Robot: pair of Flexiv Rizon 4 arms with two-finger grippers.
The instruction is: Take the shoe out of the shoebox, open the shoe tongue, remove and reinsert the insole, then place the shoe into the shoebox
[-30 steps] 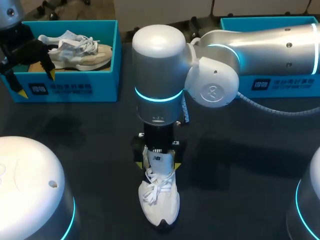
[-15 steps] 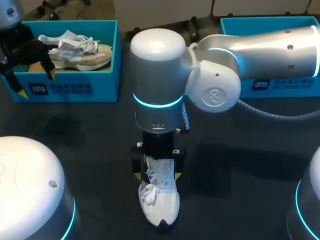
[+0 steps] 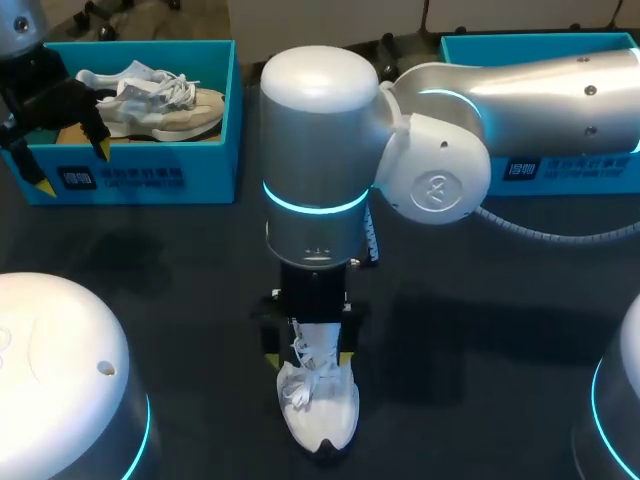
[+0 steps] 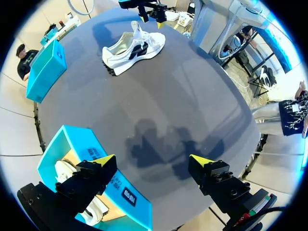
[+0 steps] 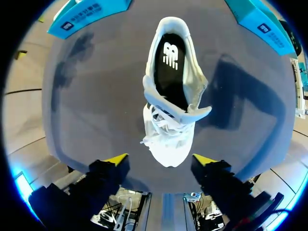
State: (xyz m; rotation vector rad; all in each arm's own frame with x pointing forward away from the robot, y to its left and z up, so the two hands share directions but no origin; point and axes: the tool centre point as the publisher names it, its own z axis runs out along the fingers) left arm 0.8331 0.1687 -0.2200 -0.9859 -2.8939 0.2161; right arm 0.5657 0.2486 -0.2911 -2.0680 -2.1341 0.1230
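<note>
On the dark table [image 3: 480, 380]: white shoe [image 3: 318, 405], upright on its sole, toe toward the robot, outside both boxes. The black insole [image 5: 168, 72] sits inside it and shows through the open collar. The laces [image 5: 161, 120] lie loose over the tongue.

Right gripper [image 5: 160, 159] hangs straight above the white shoe, fingers spread wide, one on either side, neither seen touching it.

Left gripper [image 4: 153, 161] is well away, off to the far left of the white shoe, over the front corner of a blue shoebox [image 3: 140, 175]. Its fingers are spread and hold nothing. A beige shoe [image 3: 150, 100] lies in that box.

A second blue box [image 3: 560, 165] stands far right of the white shoe.
</note>
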